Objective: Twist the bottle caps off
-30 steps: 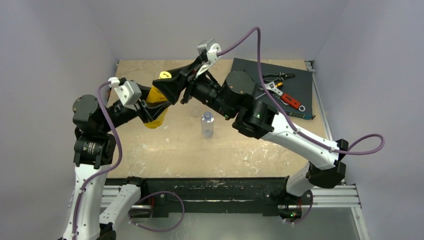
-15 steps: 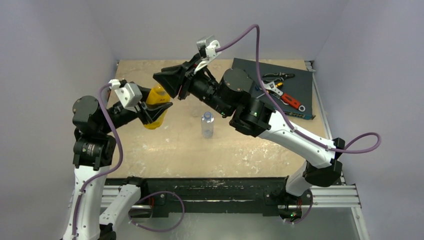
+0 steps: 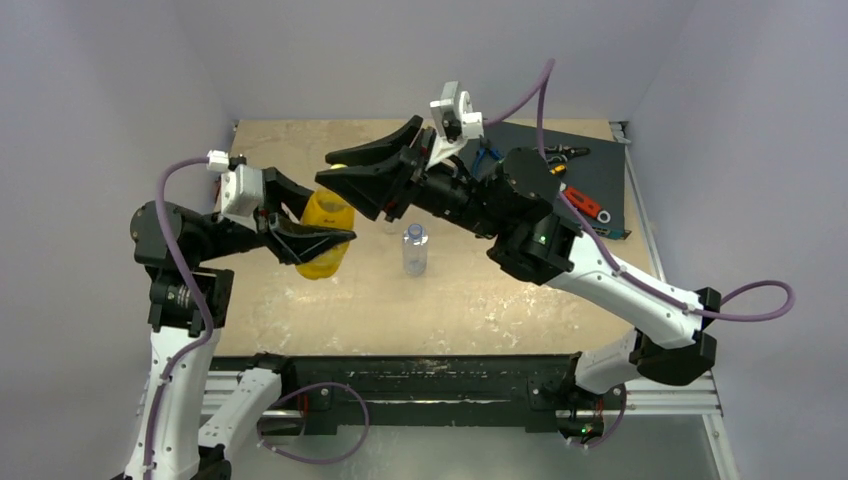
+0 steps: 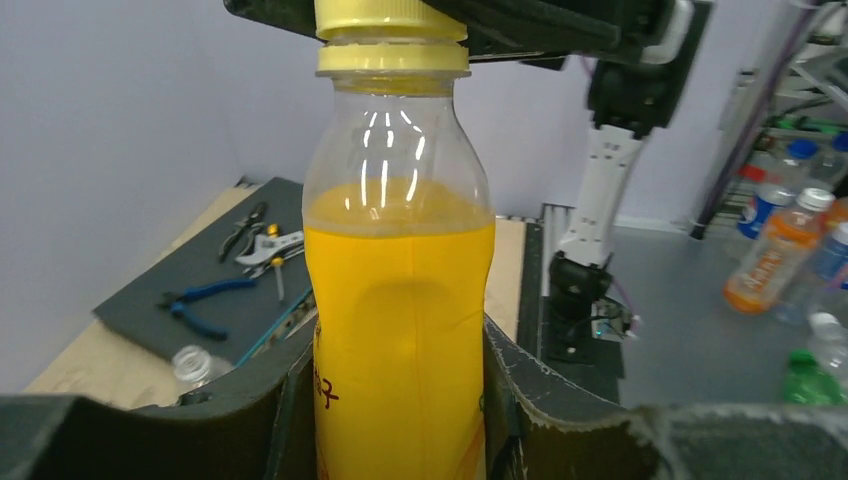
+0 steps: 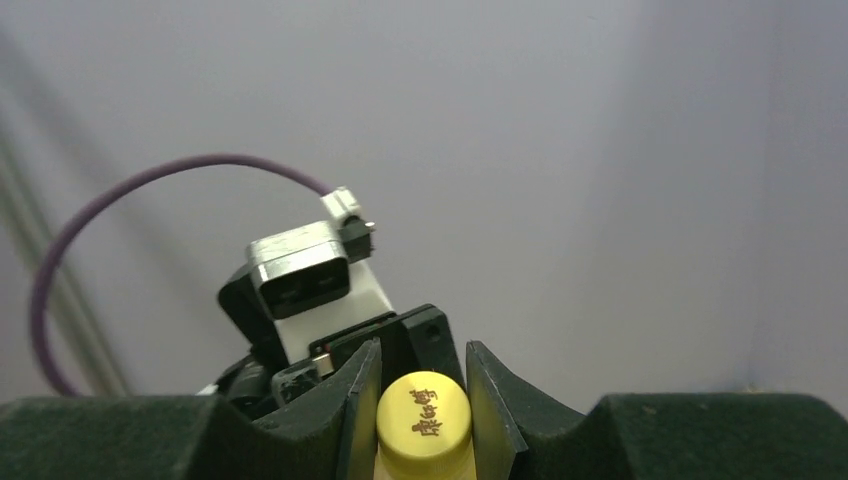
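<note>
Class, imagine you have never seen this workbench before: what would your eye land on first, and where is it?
The bottle of orange-yellow liquid with a yellow label stands out, gripped at centre-left by the left gripper. Its small yellow screw cap is pinched between the black fingers of the right gripper. Just to the right, a small clear plastic bottle stands alone on the wooden table.

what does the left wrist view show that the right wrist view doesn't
Only the left wrist view: the bottle body with its orange liquid, clamped in the left gripper, plus tools on a dark mat and a small clear bottle. Only the right wrist view: the cap's printed top, and the left arm's camera with its purple cable. Both: the yellow cap pinched by the right gripper.
</note>
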You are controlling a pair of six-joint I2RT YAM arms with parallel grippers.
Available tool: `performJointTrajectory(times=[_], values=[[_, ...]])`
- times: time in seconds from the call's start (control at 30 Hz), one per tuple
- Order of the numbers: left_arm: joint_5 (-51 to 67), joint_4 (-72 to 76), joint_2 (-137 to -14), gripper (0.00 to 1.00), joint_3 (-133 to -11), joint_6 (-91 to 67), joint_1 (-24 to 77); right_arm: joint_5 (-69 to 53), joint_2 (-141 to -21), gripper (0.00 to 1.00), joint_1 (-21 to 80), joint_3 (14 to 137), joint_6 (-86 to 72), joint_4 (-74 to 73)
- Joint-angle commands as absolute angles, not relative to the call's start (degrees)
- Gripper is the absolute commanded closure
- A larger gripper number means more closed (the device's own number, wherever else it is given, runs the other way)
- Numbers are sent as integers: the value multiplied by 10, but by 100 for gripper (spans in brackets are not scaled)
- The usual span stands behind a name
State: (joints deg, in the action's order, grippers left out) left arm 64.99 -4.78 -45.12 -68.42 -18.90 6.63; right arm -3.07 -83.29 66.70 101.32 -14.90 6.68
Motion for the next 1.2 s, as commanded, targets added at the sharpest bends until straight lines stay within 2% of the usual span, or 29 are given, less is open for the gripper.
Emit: performJointTrajectory(times=[0.0,0.23,0.37,0.47,0.5,0.53,0.63,0.67,0.7,0.73,0.83,1.0,1.17], values=[[712,114,-458,100,-714,-377,63,-239,-797,100,666,1012,-141,130],[733,116,-444,100,-728,-387,63,-466,-813,100,636,1041,-165,132],[735,113,-444,100,-726,-386,63,-522,-811,100,608,1018,-206,181],[727,107,-443,100,-724,-372,64,-515,-809,100,598,1009,-211,187],[721,93,-443,100,-725,-356,63,-499,-807,98,596,1007,-207,183],[713,71,-443,100,-727,-332,63,-466,-803,86,596,1003,-200,178],[674,-17,-443,100,-736,-232,63,-296,-786,36,599,986,-182,167],[651,-40,-441,100,-736,-205,64,-233,-780,24,604,981,-180,172],[628,-58,-438,100,-734,-174,64,-175,-775,16,612,969,-176,179],[608,-76,-435,100,-732,-139,63,-121,-771,12,622,963,-169,184],[546,-110,-422,100,-716,-47,64,-8,-786,9,658,1000,-151,139],[470,-141,-403,100,-689,80,64,175,-870,14,697,1141,-128,-34],[423,-146,-401,100,-684,97,63,216,-897,19,710,1171,-118,-49]])
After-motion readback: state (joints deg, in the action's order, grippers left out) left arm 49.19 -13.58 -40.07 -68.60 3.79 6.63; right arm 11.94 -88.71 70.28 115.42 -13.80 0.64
